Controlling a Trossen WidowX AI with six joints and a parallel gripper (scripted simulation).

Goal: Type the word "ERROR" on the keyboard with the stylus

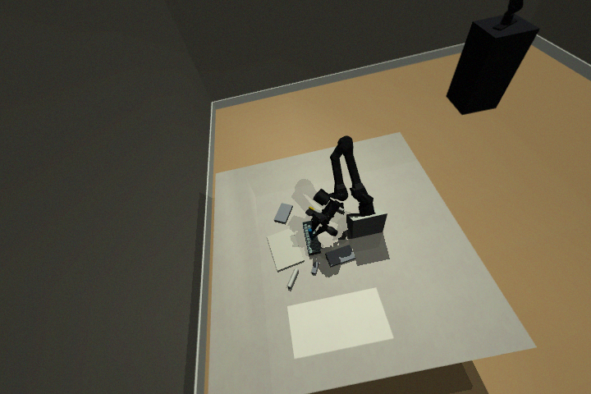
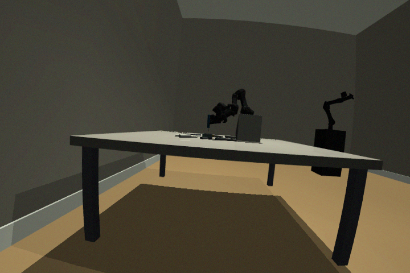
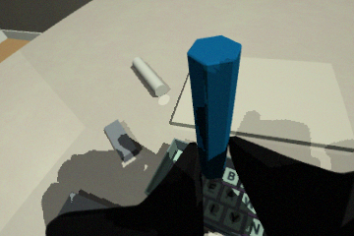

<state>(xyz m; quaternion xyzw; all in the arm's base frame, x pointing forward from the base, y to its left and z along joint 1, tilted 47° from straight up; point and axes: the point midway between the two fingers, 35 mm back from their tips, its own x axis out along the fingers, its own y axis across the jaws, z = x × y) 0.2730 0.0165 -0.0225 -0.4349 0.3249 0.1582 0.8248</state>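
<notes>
While the worktop [image 1: 445,301] [image 2: 147,141] [image 3: 62,98] carries all the desk things, the keyboard [image 1: 313,247] [image 2: 206,135] [image 3: 234,197] is the mark from which I give their places. The black arm [image 1: 352,167] [image 2: 241,96] reaches over toward the keyboard from its stand [image 1: 366,225] [image 2: 249,128], which is to the right of the keyboard in the top view.

Of the smaller things, the white pad [image 1: 284,250] [image 3: 288,88] lies flat near the keyboard, on its left side as the top view shows it. The dark slab [image 1: 336,258] [image 3: 88,204] is at the lower right of the keyboard, partly in shadow. The grey slab [image 1: 283,213] lies to the upper left of the keyboard. The white tube [image 1: 292,279] [image 2: 184,135] [image 3: 147,76] lies on its side, to the lower left of the keyboard, and the small grey block [image 1: 314,268] [image 3: 117,135] is just below the keyboard.

The blue stylus [image 1: 309,229] [image 2: 208,120] [image 3: 215,98] stands upright over the keyboard, with its thin tip pointing down. The jaws [image 1: 313,227] [image 2: 209,119] are pinching it firmly, one finger on each side. Whether the tip touches a key, I cannot tell. Beside the stylus, the letter B is readable on the keyboard in the wrist view.
</notes>
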